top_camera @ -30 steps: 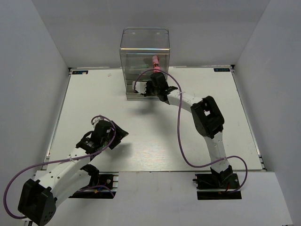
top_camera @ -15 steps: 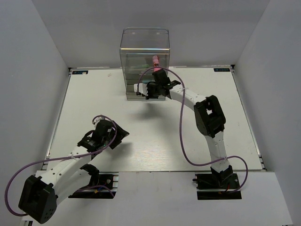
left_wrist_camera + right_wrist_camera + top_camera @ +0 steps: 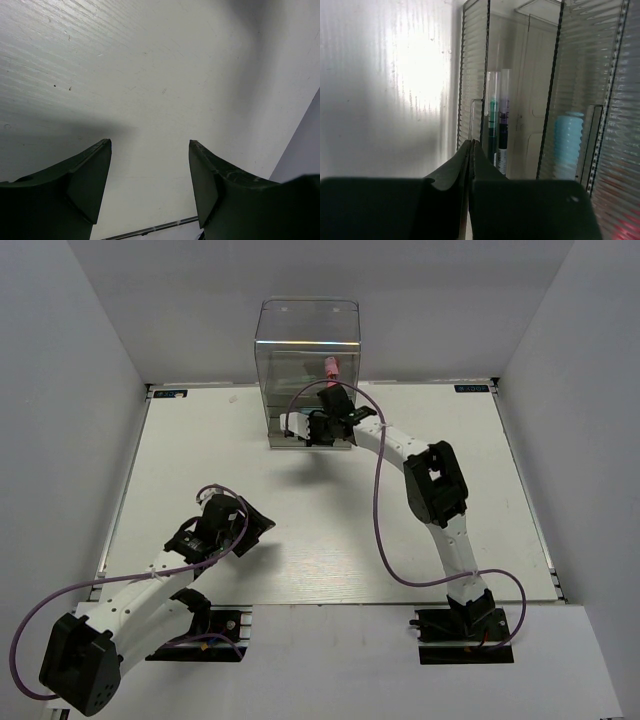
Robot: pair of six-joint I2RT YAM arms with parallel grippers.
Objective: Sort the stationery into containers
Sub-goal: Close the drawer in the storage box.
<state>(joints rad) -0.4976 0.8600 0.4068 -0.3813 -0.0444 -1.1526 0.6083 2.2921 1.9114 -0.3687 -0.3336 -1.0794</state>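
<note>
The container is a tall clear drawer box at the back of the table. A pink tube shows through its right side. My right gripper is shut, its tips pressed together right against the edge of a ribbed drawer front; nothing shows between the fingers. Behind the ribbed walls stand a green pen, a dark pen and a light-blue marker. My left gripper hangs open over bare table, holding nothing.
White walls close in the table on the left, right and back. A purple cable loops along the right arm. The table's metal edge strip shows just beyond the left fingers.
The right gripper has gone from partly open to shut and has moved slightly left and closer to the drawer box front. The left arm has stayed put.
</note>
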